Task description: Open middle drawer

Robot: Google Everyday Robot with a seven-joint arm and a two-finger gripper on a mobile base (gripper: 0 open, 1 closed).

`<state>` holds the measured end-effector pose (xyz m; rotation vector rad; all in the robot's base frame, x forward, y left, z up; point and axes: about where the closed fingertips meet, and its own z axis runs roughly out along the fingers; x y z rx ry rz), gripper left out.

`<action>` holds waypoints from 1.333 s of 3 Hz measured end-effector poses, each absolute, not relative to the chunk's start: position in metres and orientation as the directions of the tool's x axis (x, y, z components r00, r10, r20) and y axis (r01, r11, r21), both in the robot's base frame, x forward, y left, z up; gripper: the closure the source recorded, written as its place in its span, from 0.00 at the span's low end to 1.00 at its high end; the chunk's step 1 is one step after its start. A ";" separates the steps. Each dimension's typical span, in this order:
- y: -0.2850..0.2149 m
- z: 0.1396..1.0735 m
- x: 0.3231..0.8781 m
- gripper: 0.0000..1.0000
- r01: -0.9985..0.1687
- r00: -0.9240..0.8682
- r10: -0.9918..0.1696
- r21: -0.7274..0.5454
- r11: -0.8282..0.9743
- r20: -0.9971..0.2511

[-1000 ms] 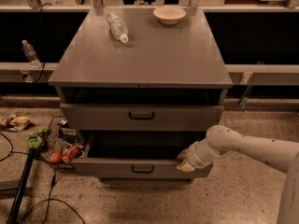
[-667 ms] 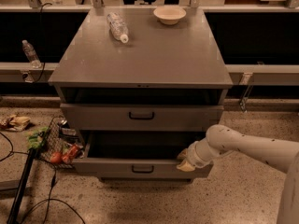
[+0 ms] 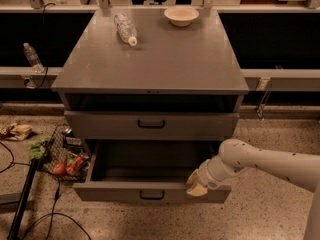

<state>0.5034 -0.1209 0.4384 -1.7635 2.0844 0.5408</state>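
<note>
The middle drawer (image 3: 115, 191) is pulled out of the grey cabinet. It shows a plain grey tray inside and a low front panel with a small black loop handle (image 3: 151, 195) at its centre. My gripper (image 3: 196, 187) is at the end of the white arm that comes in from the right. It sits at the top edge of the drawer's front panel, to the right of the handle. The drawer above (image 3: 150, 125) has its own black handle and stands slightly out. The bottom drawer is the open one.
On the cabinet top (image 3: 165, 59) lie a clear plastic bottle (image 3: 125, 28) and a cream bowl (image 3: 181, 15). A wire basket with food packs (image 3: 62, 156) sits on the floor at the left, beside a black pole and cables (image 3: 22, 199). Another bottle (image 3: 32, 58) stands at the far left.
</note>
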 end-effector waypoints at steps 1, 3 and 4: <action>-0.103 0.445 0.462 0.05 -0.980 -0.191 -0.839 0.149 0.132 -0.510; -0.081 0.451 0.420 0.00 -0.964 -0.221 -0.828 0.244 0.105 -0.515; -0.079 0.449 0.427 0.00 -0.969 -0.210 -0.829 0.225 0.105 -0.518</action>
